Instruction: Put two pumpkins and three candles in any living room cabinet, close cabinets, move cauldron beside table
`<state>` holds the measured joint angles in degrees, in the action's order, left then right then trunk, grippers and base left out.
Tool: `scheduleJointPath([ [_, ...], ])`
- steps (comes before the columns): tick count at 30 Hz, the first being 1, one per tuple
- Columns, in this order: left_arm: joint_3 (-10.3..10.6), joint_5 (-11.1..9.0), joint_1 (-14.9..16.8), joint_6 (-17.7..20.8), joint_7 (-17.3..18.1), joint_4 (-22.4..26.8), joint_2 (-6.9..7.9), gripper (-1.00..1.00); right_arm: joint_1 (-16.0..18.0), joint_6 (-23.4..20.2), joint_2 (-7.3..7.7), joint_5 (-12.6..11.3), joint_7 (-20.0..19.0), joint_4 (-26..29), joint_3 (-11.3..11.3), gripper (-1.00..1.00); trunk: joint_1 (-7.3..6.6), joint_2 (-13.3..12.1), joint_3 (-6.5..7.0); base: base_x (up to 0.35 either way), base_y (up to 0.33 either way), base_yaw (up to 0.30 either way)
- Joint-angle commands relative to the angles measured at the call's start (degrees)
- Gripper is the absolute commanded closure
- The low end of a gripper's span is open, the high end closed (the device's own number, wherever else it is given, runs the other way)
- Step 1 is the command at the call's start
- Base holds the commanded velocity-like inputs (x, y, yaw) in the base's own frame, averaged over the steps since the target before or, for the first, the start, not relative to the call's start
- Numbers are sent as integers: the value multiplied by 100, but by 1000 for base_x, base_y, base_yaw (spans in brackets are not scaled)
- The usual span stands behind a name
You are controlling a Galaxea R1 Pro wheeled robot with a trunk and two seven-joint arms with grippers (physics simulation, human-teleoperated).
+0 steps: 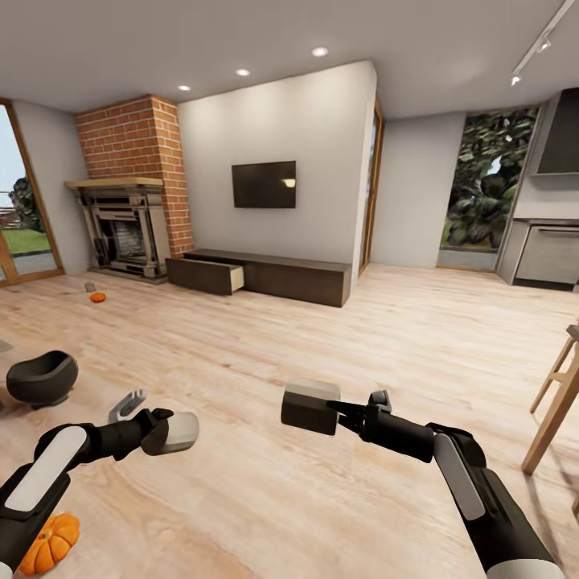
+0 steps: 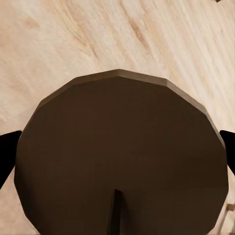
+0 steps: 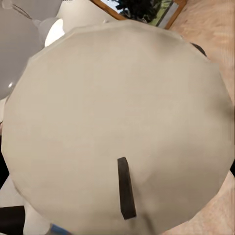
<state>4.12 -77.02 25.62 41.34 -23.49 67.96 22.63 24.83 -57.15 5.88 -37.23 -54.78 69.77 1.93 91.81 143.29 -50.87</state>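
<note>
Two candles are clamped, one in my left gripper (image 1: 165,430), one in my right gripper (image 1: 342,412); light, stiff, slippery cylinders, best pinched mid-body, bound for the cabinet (image 1: 265,277) with its open drawer (image 1: 207,276).

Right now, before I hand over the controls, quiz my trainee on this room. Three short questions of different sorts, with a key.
1. True or false: every drawer of the cabinet is shut.
2. Pick one. The right gripper holds: A a book, B a candle, C nothing.
3. Count: how many pumpkins lie on the floor in the head view?

Key: 1 false, the leftmost drawer stands open; 2 B; 3 two.
</note>
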Motion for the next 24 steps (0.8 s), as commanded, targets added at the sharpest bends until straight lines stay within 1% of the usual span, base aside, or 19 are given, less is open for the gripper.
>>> scheduleJointPath([
  [1, 10, -77, 5, -11, -51, 7, 5, 100, 4, -42, -6, -38, -28, 2, 8, 100, 2, 3, -6, 341, -2, 0],
  [24, 10, -73, 5, -11, -51, 7, 5, 100, 4, -42, -8, -38, -12, -68, 9, 100, 2, 3, -6, 341, 0, 0],
])
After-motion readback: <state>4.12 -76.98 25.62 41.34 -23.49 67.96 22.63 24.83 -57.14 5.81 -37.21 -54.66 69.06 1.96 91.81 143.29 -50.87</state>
